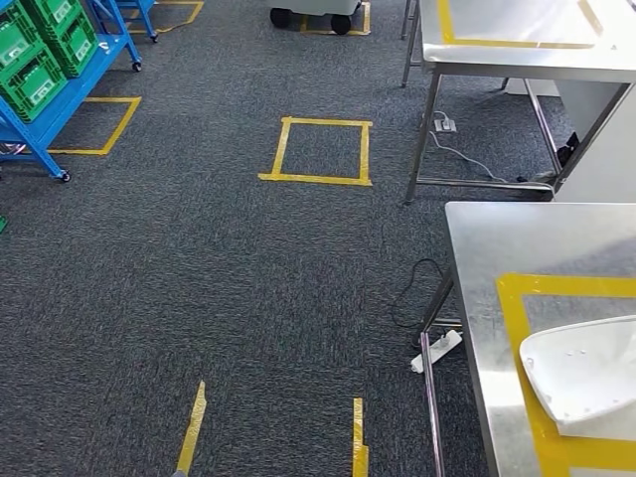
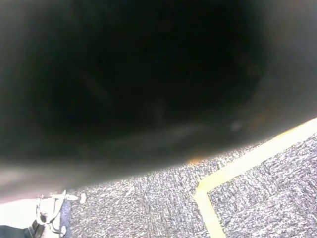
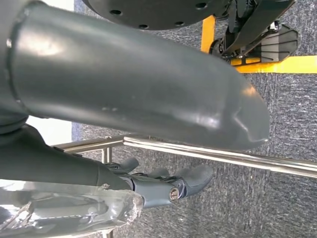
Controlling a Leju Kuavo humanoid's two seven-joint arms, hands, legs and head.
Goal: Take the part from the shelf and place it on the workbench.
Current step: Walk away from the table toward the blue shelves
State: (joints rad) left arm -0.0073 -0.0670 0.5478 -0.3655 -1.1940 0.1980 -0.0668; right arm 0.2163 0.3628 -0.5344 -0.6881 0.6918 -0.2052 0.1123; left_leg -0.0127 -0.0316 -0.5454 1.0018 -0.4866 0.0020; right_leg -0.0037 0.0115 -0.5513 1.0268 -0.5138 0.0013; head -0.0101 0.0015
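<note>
A white curved part [image 1: 585, 373] lies on the steel workbench [image 1: 484, 268] at the right, inside a yellow tape outline. The blue shelf [image 1: 53, 114] with green bins [image 1: 38, 50] stands far off at the upper left. In the right wrist view my right hand [image 3: 164, 186] hangs beside the bench frame, its thick grey thumb [image 3: 142, 84] and dark fingers [image 3: 194, 176] stretched out with nothing in them. The left wrist view is mostly a dark blur over carpet, so how the left hand stands cannot be told.
A second steel table [image 1: 525, 55] stands at the back right. Cables and a power strip [image 1: 436, 350] lie on the carpet under the bench. Yellow tape squares [image 1: 319, 151] mark the floor. A steel bench rail [image 3: 232, 157] runs close to my right hand.
</note>
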